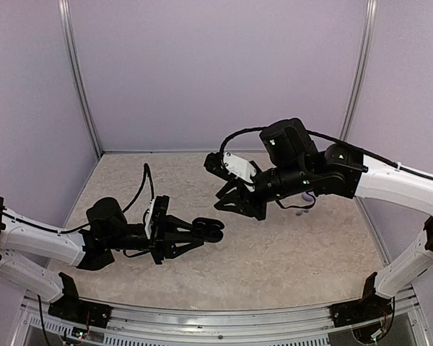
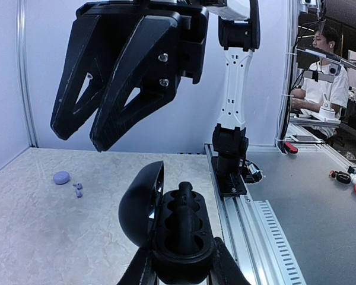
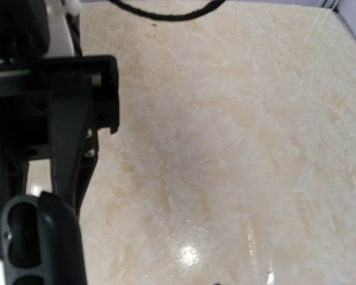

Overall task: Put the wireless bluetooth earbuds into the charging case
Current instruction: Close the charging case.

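The left gripper (image 1: 211, 229) is clamped on the black charging case (image 2: 178, 231) and holds it raised off the counter (image 2: 35, 237), near the middle. The lid (image 2: 139, 202) is swung open to one side and the wells are turned upward. This looks deliberate: it offers the openings to the other arm, so a bud can be lowered straight in. Dark rounded shapes sit in the wells. Whether they are black buds already seated cannot be told, as black blends into black.

The right gripper (image 2: 83, 133) hangs just above the open case with its fingers pointing down at it, apparently empty. Its fingers are close together, with no bud to be seen between them.

The lavender earbuds (image 2: 78, 190), tiny, lie on the counter to the right, under the right arm and well apart from the case. A lavender oval piece (image 2: 62, 177) lies just beside them.
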### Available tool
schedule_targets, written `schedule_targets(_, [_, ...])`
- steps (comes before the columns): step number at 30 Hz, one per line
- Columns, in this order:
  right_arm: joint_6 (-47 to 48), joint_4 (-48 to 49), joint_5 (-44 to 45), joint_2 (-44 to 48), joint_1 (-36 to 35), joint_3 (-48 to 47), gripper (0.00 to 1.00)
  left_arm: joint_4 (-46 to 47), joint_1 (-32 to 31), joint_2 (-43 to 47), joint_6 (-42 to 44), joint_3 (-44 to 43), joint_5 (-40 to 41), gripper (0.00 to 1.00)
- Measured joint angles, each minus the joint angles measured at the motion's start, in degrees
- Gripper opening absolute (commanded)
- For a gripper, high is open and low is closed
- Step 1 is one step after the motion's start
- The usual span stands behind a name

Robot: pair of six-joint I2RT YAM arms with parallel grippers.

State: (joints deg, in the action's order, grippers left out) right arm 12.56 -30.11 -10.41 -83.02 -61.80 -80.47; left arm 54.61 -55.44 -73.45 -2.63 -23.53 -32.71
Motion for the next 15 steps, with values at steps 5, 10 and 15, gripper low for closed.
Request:
schedule_targets(5, [0.1,-0.1,-2.9,-1.4,0.0,0.3,0.26,-0.2,0.0,0.0,-0.5,-0.2,0.2,0.1])
schedule_targets(10, [0.5,-0.2,-6.3,-1.4,-0.2,1.0,0.26,-0.2,0.0,0.0,-1.2,-0.5,0.2,0.1])
schedule_targets(15, [0.7,-0.1,-8.3,-1.2,-0.5,2.5,0.26,-0.2,0.2,-0.2,-1.9,-0.7,0.2,0.09])
